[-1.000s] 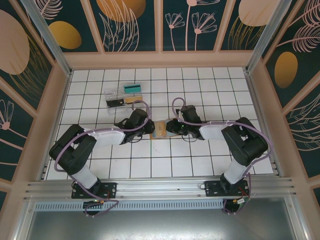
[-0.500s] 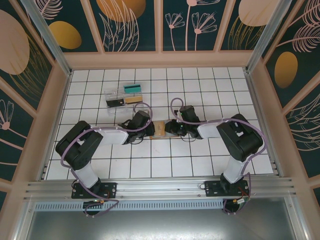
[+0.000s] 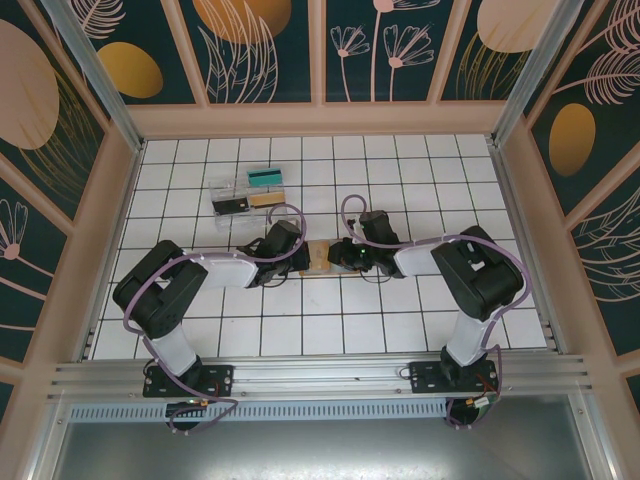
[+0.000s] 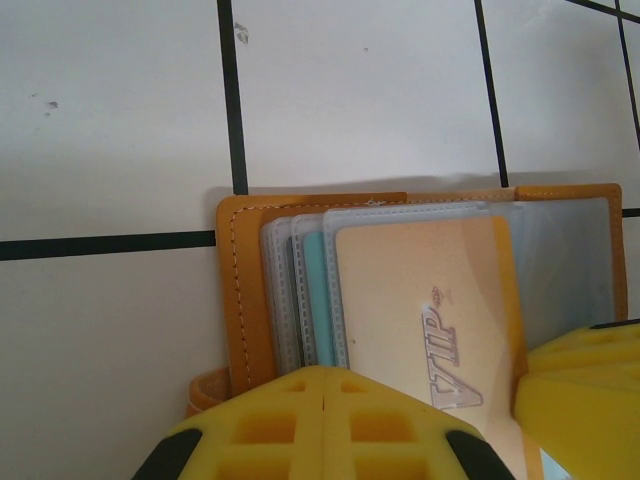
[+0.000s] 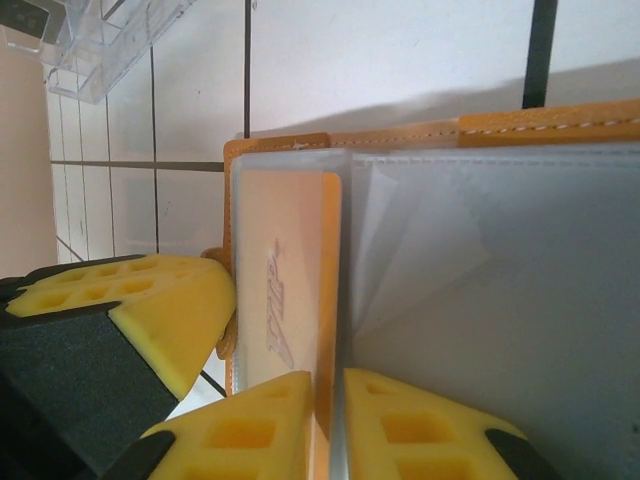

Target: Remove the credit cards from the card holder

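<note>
White tiled floor, dark grout; teal floral wall panels; aluminium front rail.

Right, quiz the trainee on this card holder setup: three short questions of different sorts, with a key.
1. True or false: the card holder lies folded shut.
2. The word on the orange card reads: A) VIP B) GOLD C) BANK
3. In the top view, what flanks the card holder on either side?
Key: 1 false, it lies open with its clear sleeves showing. 2 A. 3 the left gripper and the right gripper.
</note>
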`<state>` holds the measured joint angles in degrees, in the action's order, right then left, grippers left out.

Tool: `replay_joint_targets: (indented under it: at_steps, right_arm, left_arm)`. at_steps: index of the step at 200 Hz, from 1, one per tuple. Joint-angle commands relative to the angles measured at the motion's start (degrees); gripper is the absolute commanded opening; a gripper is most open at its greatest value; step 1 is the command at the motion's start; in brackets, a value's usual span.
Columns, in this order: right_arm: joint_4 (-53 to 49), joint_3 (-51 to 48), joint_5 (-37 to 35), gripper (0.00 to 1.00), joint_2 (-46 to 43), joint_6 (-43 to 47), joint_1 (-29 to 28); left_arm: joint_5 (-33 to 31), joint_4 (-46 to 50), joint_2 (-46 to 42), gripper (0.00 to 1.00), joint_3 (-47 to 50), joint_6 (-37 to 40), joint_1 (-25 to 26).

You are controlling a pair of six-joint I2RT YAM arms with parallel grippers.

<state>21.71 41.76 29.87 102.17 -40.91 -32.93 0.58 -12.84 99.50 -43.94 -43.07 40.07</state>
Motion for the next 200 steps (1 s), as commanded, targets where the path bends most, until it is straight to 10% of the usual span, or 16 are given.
replay_joint_targets:
  at_steps: [1, 23, 200]
  right_arm:
    - [1.58, 0.96, 1.16, 0.12, 0.94, -0.27, 0.06]
    - [1.53, 0.54, 0.90, 0.00, 0.65, -0.55, 0.22]
    - [0.35, -6.55, -0.86, 0.00, -3.58, -0.69, 5.24]
  left_arm:
    - [-0.80, 3.70, 2.08, 0.04, 0.09, 0.88, 0.27]
    - [-1.02, 4.00, 2.17, 0.00, 0.00, 0.95, 0.27]
    - [-3.50, 6.34, 2.62, 0.00, -0.50, 1.31, 0.26]
